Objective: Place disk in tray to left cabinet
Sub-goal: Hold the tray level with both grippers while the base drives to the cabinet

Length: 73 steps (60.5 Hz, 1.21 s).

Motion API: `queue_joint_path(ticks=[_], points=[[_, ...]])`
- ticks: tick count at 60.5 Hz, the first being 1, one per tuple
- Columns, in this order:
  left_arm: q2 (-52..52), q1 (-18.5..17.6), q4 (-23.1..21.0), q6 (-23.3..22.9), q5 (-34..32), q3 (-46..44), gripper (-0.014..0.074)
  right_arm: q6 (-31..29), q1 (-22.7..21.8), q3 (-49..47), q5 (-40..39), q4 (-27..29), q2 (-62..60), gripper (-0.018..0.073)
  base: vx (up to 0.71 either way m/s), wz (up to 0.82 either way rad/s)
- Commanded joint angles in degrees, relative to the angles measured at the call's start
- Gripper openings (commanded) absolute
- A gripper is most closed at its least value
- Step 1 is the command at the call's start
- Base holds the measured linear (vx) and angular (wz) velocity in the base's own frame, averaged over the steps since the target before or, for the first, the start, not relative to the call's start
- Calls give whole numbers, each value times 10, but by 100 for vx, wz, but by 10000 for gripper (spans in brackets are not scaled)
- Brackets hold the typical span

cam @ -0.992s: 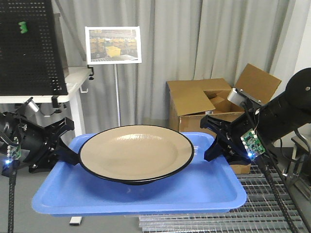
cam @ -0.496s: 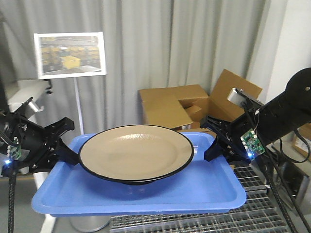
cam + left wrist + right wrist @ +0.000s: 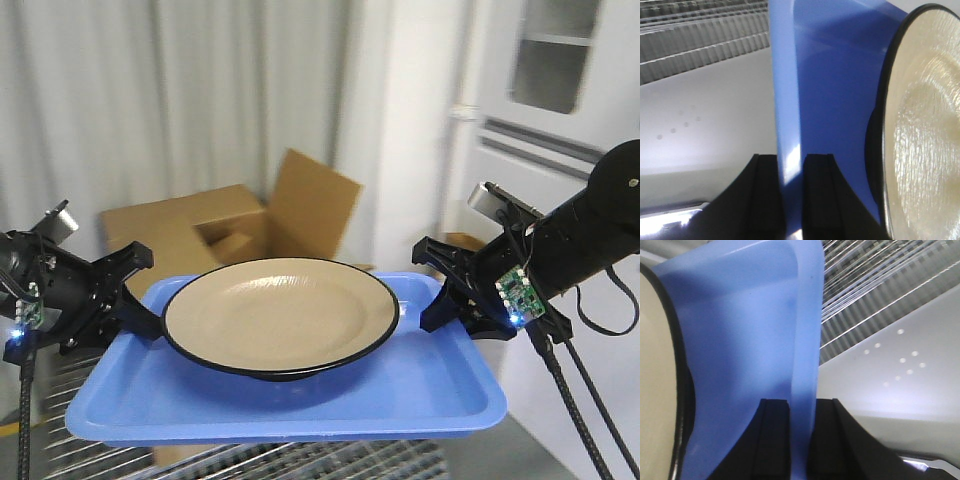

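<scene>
Where the front-facing view is consulted, the blue tray (image 3: 300, 400) is seen spanning between the left end effector (image 3: 143, 295) and the right end effector (image 3: 437, 285), one at each short side. The disk (image 3: 278, 312) rests level on the tray floor, about midway between the two end effectors. Its black rim comes near each of them but touches neither. Beyond the tray stands an open cardboard box (image 3: 220, 225), which is blurred. A wire grating (image 3: 330, 462) shows under the tray's near edge.

The front-facing view does not resolve the grip; the wrist views do. In the left wrist view, two black fingers (image 3: 765, 200) are clamped on the tray's raised rim, one on each face of it. The disk lies just inward of the inner finger. In the right wrist view, the fingers (image 3: 775, 440) pinch the opposite rim in the same way, and only a sliver of the disk shows at the far inward edge. Outward of each end effector, both wrist views show more grating and a pale grey surface.
</scene>
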Motion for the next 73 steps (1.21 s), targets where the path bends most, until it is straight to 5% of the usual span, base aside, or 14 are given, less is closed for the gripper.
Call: queue_joint_path(ticks=[1, 73], points=[[-32, -17, -122, -5, 1, -22, 0, -7, 17, -22, -21, 111, -30, -6, 18, -74], [-32, -17, -122, -5, 1, -22, 0, -7, 17, -22, -21, 111, -30, -6, 13, -59]])
